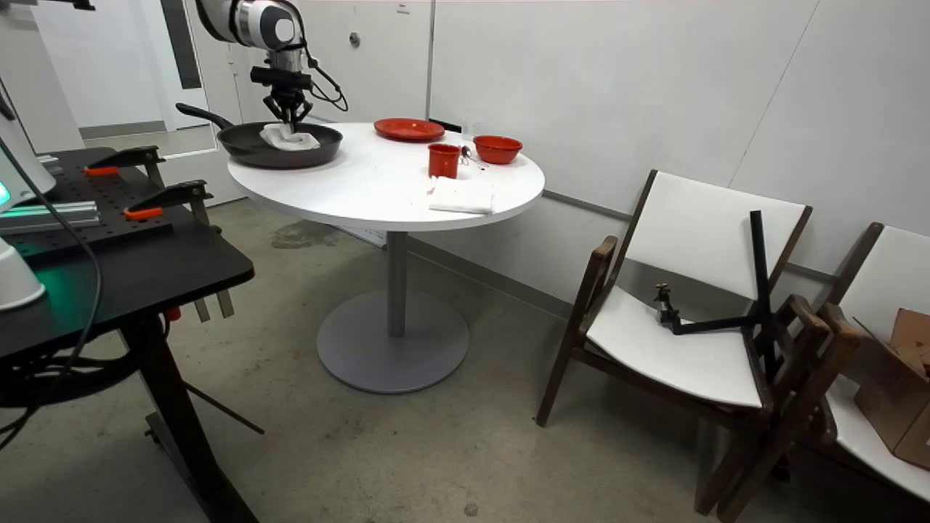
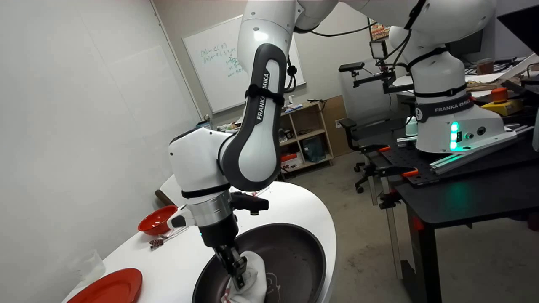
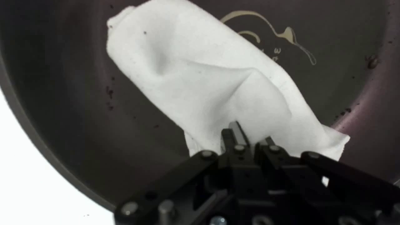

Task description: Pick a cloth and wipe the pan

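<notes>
White cloth (image 3: 200, 81) is pinched near its 5 o'clock edge in the wrist view, fingers (image 3: 239, 134) closed on it. Rest is spread over the pan (image 2: 294, 252), presumably so a wide face gets dragged. Wiping judged under way; dark specks (image 3: 372, 62) seen at 3 o'clock, likely next target. In an exterior view, pan is set at 10 o'clock on the worktop (image 1: 363, 189), red plate (image 1: 409, 129) at 1, probably for stroke room.
</notes>
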Motion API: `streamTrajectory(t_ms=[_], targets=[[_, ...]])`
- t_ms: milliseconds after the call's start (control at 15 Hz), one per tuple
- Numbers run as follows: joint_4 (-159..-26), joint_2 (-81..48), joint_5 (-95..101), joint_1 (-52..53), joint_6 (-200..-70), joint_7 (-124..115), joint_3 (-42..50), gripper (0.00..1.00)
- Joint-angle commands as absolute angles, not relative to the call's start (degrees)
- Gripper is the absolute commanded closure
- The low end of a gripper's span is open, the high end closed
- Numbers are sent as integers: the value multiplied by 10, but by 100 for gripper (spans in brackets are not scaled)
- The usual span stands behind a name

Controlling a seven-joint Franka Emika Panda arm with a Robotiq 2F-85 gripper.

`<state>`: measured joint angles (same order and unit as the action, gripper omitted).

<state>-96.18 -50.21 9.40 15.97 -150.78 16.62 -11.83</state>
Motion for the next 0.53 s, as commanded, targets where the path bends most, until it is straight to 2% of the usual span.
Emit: streamTrajectory(t_ms=[0,467], targets=[[-908,-528,105,184,-1499,138,-109,98],[-809,-575,97,201,-1452,125,-109,98]])
